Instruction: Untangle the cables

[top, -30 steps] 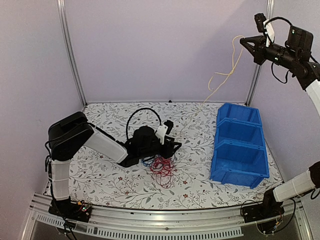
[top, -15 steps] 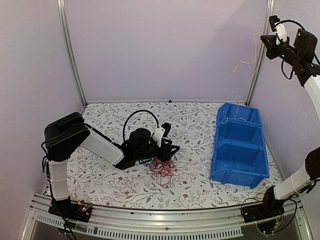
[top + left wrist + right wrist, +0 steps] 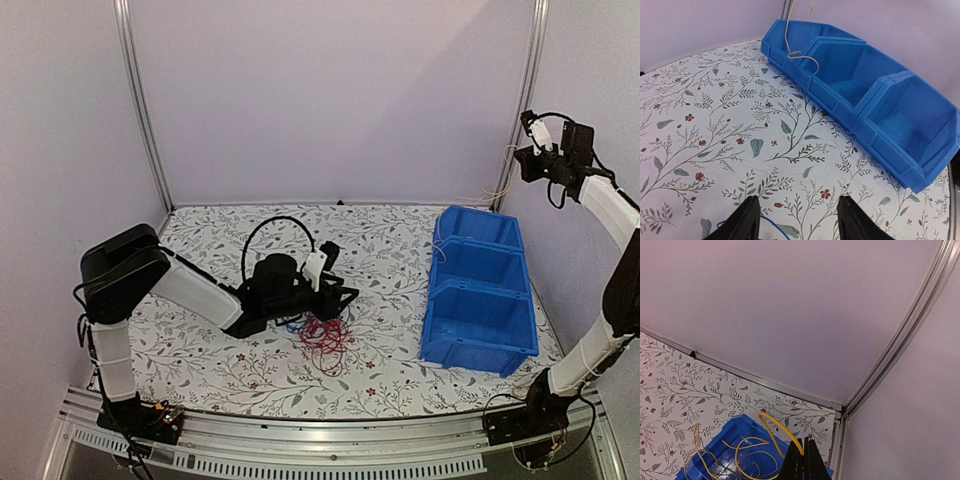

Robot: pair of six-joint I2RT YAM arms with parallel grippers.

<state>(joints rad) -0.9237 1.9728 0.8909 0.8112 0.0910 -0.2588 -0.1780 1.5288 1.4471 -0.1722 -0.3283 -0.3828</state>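
No legible text, no labels or brand marks, no numbers, no signs

Right pincer [image 3: 519,160] and its yellow wire [image 3: 776,426] lower than before, one end now over the blue bin's edge.

A robotics lab test cell: plain lilac panels [image 3: 330,100] and aluminium posts [image 3: 145,120] enclose a floral-covered table [image 3: 220,365], with two robot arms [image 3: 190,285] bolted to an aluminium rail [image 3: 300,447] along the table's near edge.
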